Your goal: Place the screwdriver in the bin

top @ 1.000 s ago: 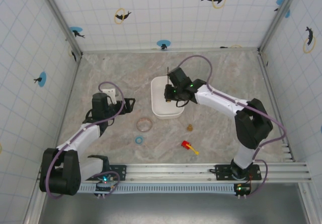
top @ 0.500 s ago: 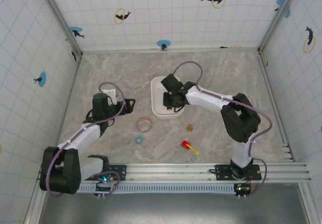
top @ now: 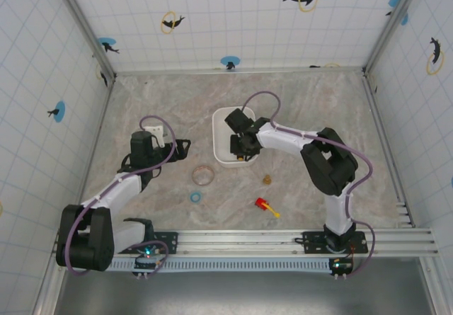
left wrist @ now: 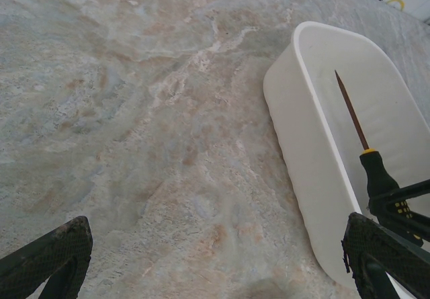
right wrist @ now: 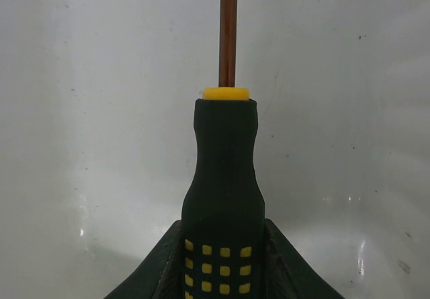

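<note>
- right gripper (top: 239, 145) is over the near half of the bin (top: 215, 132), reaching down inside its walls
- its jaws are clamped on the screwdriver (right wrist: 225, 178), with both black fingers (right wrist: 161, 269) pressed against the lower handle where the yellow squares are
- screwdriver handle is black with a yellow collar; the thin brownish shaft points away from the gripper along the bin's length, toward the far end
- in the right wrist view the white bin floor is the background behind the screwdriver
- left wrist view: the screwdriver sits inside the bin's outline, shaft slanting toward the far end, handle pinched by the right fingers at the near end
- cannot tell whether the screwdriver touches the bin floor or hangs just above it
- bin is white with rounded corners, sits mid-table on the marble-look table (top: 318, 102), long side running away from the arms
- left gripper (top: 182, 146) is left of the bin and apart from it; jaws are spread wide with only bare table between them
- clear ring (top: 203, 175) is near the bin's near-left corner, not touching it
- small blue ring (top: 195, 197) lies just nearer than the clear ring
- small brown piece (top: 267, 180) sits near the bin's near-right corner
- red-and-yellow object (top: 266, 206) is nearer the arm bases, well apart from the bin
</note>
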Available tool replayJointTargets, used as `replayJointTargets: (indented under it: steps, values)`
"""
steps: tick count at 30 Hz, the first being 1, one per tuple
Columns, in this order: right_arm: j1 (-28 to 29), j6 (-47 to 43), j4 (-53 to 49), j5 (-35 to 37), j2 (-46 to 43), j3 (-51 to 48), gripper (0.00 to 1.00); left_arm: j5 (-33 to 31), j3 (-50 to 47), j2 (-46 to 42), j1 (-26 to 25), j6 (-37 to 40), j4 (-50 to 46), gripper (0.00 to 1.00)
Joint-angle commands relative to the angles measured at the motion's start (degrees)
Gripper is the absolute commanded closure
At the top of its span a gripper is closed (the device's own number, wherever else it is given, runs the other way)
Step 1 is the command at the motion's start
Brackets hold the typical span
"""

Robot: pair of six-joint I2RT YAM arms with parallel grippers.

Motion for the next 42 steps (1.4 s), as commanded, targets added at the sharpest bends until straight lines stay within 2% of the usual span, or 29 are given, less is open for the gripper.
replayJointTargets:
  steps: [1, 12, 19, 26, 35, 39, 42]
  values:
    - [0.1, 0.7, -0.9, 1.0, 1.2, 3.3, 1.00, -0.2, -0.5, 0.3, -0.3, 0.2, 1.3, 0.03]
    - [-0.3, 0.5, -1.6, 1.5, 3.0, 4.0, 0.90, -0.1, -0.3, 0.2, -0.4, 0.1, 1.3, 0.02]
    - [-0.2, 0.3, -1.9, 1.0, 3.8, 4.6, 0.78, 0.0, -0.1, 0.3, -0.4, 0.1, 1.2, 0.02]
    - [-0.3, -0.4, -1.9, 0.6, 3.1, 5.1, 0.58, 0.3, -0.1, 0.2, -0.4, 0.2, 1.1, 0.03]
    - [-0.3, -1.3, -4.2, 1.0, -0.3, 6.8, 0.49, 0.3, 0.5, 0.0, -0.3, 0.8, 0.4, 0.02]
    - [-0.2, -3.7, -8.4, 2.1, -2.4, 9.4, 0.45, 0.3, 1.2, -0.3, -0.4, 1.2, -0.1, 0.02]
    - [0.0, -10.4, -11.5, 3.9, -4.7, 11.6, 0.41, -0.3, 1.8, -0.9, -0.3, 1.7, -0.5, 0.02]
